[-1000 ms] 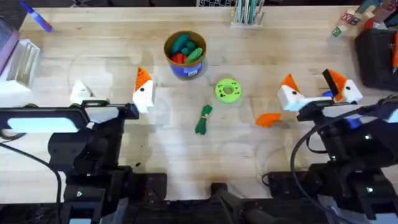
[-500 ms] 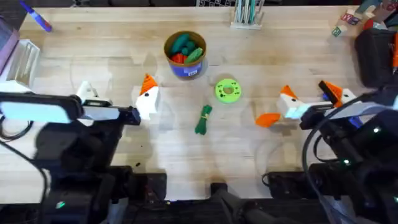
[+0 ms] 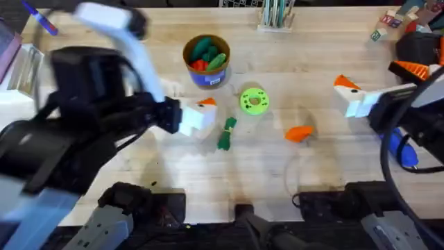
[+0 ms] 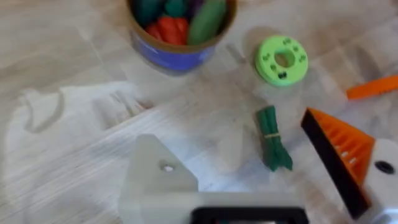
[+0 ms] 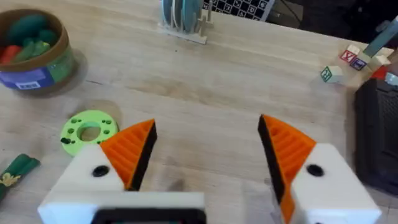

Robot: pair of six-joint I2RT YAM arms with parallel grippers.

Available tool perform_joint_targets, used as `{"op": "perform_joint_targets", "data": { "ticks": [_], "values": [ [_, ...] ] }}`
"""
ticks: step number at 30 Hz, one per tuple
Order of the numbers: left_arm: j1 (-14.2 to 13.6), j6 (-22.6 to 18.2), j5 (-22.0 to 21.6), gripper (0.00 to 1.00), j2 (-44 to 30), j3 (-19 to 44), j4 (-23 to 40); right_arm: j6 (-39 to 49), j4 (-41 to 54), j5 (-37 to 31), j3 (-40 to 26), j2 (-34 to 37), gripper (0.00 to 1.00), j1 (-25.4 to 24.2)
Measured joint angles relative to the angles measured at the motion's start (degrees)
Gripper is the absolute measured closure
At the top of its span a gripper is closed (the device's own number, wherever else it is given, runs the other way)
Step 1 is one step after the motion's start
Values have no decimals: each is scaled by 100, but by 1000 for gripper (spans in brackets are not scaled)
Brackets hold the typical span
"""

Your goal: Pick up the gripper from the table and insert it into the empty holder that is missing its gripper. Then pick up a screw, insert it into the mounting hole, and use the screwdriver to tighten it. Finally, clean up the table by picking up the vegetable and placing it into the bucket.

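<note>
The left arm looms large and dark over the left half of the desk [image 3: 326,90], its left claw [image 3: 196,117] hanging just left of the green vegetable [image 3: 227,133], which lies flat on the wood near the middle. From the left wrist view only one white finger with an orange ribbed pad [image 4: 346,159] is plain to see (the other side is a pale blur), so I cannot tell how wide that claw stands. The same view has the vegetable just beyond the pad, apart from it.

The right claw [image 3: 383,86] is over the right side of the desk, spread wide with nothing between its orange pads [image 5: 132,151].

The bucket [image 3: 207,61] stands upright behind the vegetable, already holding green and red pieces. A green disc with holes [image 3: 254,101] lies flat between the bucket and the right claw, close to the vegetable. A loose orange piece [image 3: 300,133] rests on the wood to the right of the disc. A blue-handled tool [image 3: 402,148] lies beside the right arm, partly hidden by it
</note>
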State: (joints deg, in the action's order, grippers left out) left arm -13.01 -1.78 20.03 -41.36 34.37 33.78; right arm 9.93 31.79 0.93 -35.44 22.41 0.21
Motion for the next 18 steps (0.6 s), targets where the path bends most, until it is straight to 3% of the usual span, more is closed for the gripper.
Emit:
{"op": "perform_joint_targets", "data": {
  "ticks": [4, 9, 11, 15, 16, 17, 18],
  "values": [
    [-776, -33, 86, 15, -868, 0, -523, 82, 41, 0, -2, 50, 10, 0],
    [-1218, -49, 144, 51, -1328, 0, -667, 104, 39, 0, -2, 50, 10, 0],
    [-1248, -83, 145, 215, -1348, 0, -667, 104, 39, 0, -2, 50, 9, 0],
    [-1246, -264, 155, 852, -1342, 0, -721, 105, 39, 0, -2, 50, 10, 0],
    [-1248, -319, 149, 957, -1342, 0, -742, 105, 42, 0, -2, 53, 10, 0],
    [-1248, -350, 150, 952, -1342, 0, -779, 105, 41, 0, -2, 50, 10, 0],
    [-1248, -382, 151, 790, -1342, 0, -817, 105, 40, 0, -2, 51, 10, 0]
  ]
}}
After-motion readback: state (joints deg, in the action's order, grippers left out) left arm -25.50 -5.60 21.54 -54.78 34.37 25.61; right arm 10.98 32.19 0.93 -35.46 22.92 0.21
